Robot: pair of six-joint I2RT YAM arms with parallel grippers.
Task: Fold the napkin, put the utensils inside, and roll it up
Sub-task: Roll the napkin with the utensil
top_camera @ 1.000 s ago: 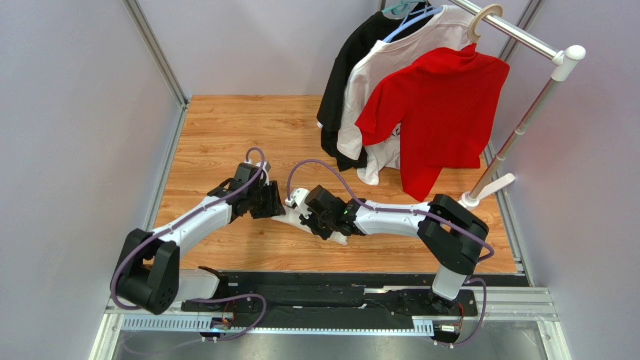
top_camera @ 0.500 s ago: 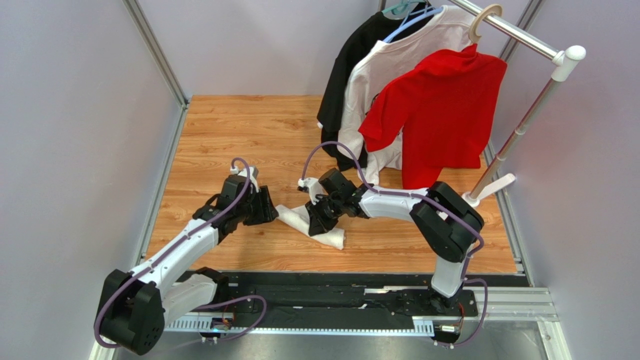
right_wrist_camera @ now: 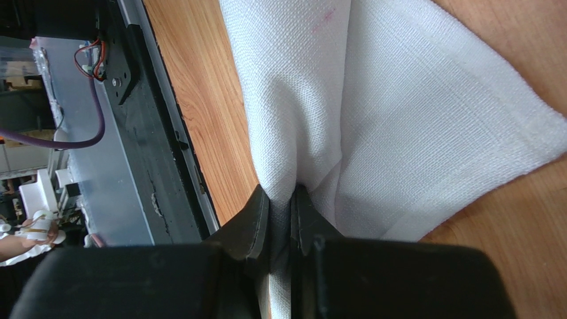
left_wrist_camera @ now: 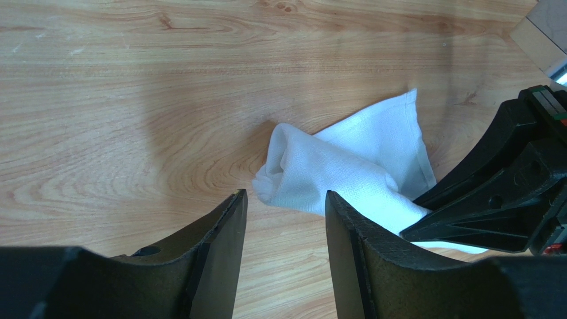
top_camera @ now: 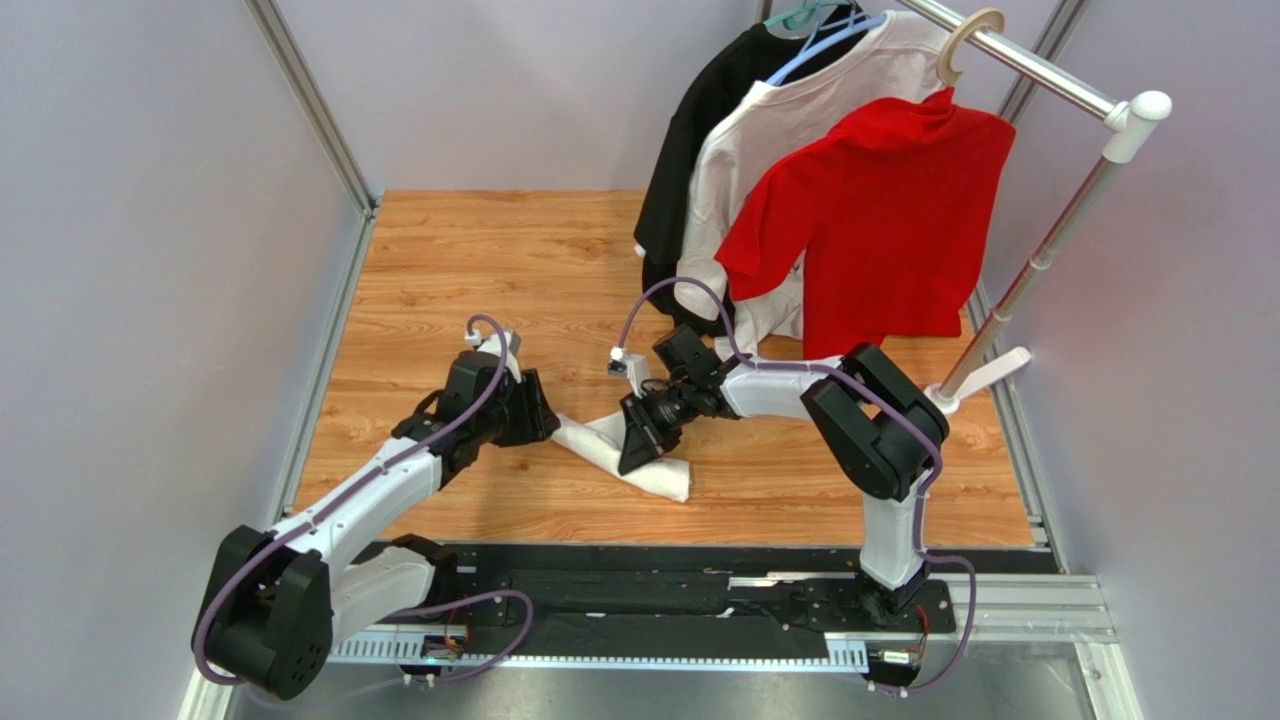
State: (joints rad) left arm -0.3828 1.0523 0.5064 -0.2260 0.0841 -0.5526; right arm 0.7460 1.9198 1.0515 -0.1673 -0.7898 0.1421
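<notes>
The white napkin [top_camera: 649, 461] lies bunched on the wooden table [top_camera: 451, 270] between my two arms. In the left wrist view the napkin [left_wrist_camera: 346, 169] shows a rolled end and a flat corner. My right gripper [top_camera: 643, 435] is shut on a fold of the napkin [right_wrist_camera: 373, 113], the cloth pinched between its fingertips [right_wrist_camera: 258, 216]. My left gripper [left_wrist_camera: 285, 199] stands open just short of the rolled end, with the cloth showing between its fingers [left_wrist_camera: 229, 226]. In the top view the left gripper [top_camera: 544, 422] sits at the napkin's left tip. The utensils are out of view.
A clothes rack [top_camera: 1052, 240] stands at the back right with a black shirt [top_camera: 706, 135], a white shirt [top_camera: 781, 135] and a red shirt [top_camera: 887, 210] hanging. The black base rail [top_camera: 661, 578] runs along the near edge. Grey walls close in both sides.
The right gripper has turned almost on the spot with the napkin pinched, holding the cloth where it lies. The left gripper has barely moved and its jaws stand clear of the cloth.
</notes>
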